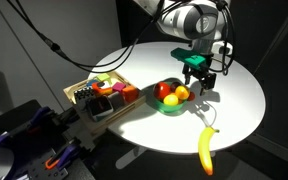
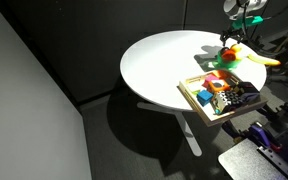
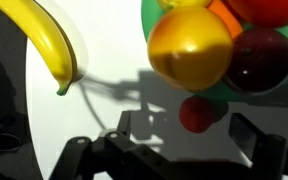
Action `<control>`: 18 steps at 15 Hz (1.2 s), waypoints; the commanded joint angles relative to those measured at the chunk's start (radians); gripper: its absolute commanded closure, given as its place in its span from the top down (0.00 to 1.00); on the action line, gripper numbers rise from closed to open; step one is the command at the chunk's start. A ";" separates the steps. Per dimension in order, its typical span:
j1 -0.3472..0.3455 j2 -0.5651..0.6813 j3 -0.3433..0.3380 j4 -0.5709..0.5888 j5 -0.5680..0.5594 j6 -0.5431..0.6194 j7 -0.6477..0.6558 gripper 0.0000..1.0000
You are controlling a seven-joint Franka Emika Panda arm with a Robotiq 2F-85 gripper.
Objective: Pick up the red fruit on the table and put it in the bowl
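A small red fruit [image 3: 195,113] lies on the white table [image 1: 234,105] right beside the rim of the green bowl [image 1: 168,109]. In the wrist view the bowl [image 3: 147,20] holds a yellow fruit [image 3: 189,48], a dark red fruit [image 3: 259,58], an orange one and a bright red one. My gripper [image 3: 196,138] is open, with the red fruit between the lines of its two fingers and not touching them. In both exterior views the gripper [image 1: 196,80] [image 2: 233,38] hangs just beside the bowl [image 2: 227,56]. The red fruit on the table shows in the first of those views.
A banana [image 1: 207,150] [image 3: 46,40] [image 2: 260,60] lies on the table close to the bowl. A square wooden tray [image 1: 102,96] [image 2: 218,96] with several toys stands at the table's edge. Cables hang above the table.
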 commanded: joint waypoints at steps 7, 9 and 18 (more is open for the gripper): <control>-0.025 0.081 0.040 0.101 0.024 0.038 -0.026 1.00; -0.028 0.097 0.043 0.118 0.024 0.045 -0.027 1.00; -0.039 0.167 0.045 0.191 0.018 0.042 -0.028 1.00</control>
